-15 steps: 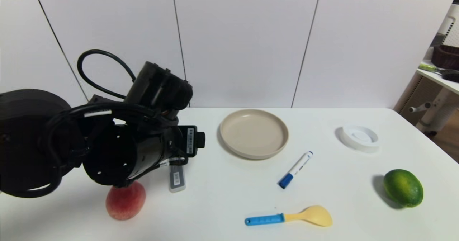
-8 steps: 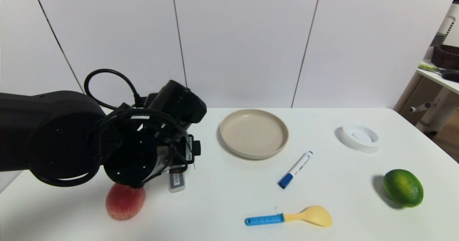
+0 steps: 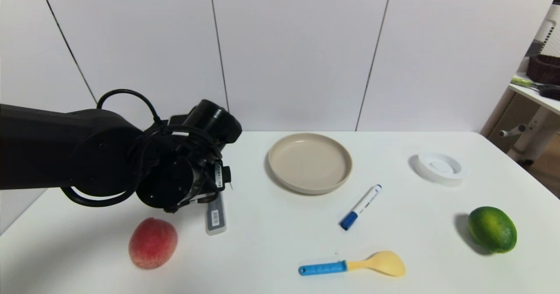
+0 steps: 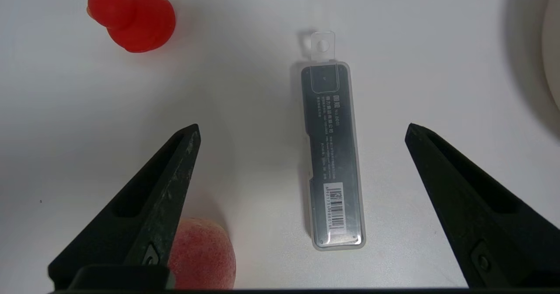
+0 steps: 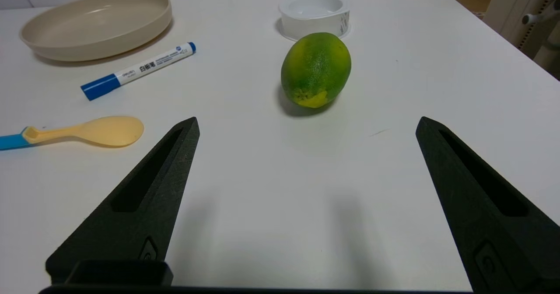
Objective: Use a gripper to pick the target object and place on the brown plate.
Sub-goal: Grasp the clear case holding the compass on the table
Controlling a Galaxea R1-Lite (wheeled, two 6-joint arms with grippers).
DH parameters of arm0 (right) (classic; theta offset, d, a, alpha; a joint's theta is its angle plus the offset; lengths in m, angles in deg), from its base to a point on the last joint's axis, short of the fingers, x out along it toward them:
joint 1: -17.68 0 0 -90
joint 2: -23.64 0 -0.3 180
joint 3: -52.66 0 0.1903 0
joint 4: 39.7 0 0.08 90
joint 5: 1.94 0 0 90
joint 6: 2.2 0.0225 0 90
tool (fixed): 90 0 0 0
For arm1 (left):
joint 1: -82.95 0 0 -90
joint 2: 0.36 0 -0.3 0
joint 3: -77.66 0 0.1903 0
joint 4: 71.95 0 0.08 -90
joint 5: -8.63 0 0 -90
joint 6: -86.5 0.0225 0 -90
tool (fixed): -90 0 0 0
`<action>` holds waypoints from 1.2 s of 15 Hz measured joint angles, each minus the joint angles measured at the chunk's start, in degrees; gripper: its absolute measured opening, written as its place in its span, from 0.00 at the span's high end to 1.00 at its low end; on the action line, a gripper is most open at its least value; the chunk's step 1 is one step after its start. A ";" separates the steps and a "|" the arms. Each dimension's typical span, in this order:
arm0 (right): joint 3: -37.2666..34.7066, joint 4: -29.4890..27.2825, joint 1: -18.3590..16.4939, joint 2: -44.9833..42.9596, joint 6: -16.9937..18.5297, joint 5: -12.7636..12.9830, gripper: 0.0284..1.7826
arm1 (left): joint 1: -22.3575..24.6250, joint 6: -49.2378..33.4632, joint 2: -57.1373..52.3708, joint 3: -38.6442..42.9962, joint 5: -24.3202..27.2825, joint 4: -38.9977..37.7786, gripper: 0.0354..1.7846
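The target object, a slim grey case (image 3: 215,215) with a white barcode label, lies flat on the white table left of the brown plate (image 3: 310,162). My left arm (image 3: 175,184) hangs over it and hides its far end in the head view. In the left wrist view my left gripper (image 4: 302,127) is open and empty above the case (image 4: 332,154), one finger on each side, not touching it. The plate's rim (image 4: 553,44) shows at that view's edge. My right gripper (image 5: 306,121) is open and empty, low over bare table near the lime.
A peach (image 3: 153,243) sits close beside the case, near my left finger (image 4: 148,197). A red toy (image 4: 131,18) lies beyond it. A blue-capped marker (image 3: 361,206), a yellow spoon (image 3: 352,265), a lime (image 3: 492,229) and a white ring dish (image 3: 439,167) lie to the right.
My left arm has swung down and back toward the left over the case, and the peach is uncovered in the head view. The case has not moved.
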 joint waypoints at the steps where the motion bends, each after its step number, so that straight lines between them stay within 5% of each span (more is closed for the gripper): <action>1: 0.00 0.00 0.00 0.00 0.01 0.00 0.04 | 0.11 -0.26 0.41 0.00 0.11 -0.02 0.06; 18: 0.00 0.02 0.00 0.00 -0.02 0.00 0.04 | 0.00 -4.89 6.97 0.23 2.12 -1.29 0.06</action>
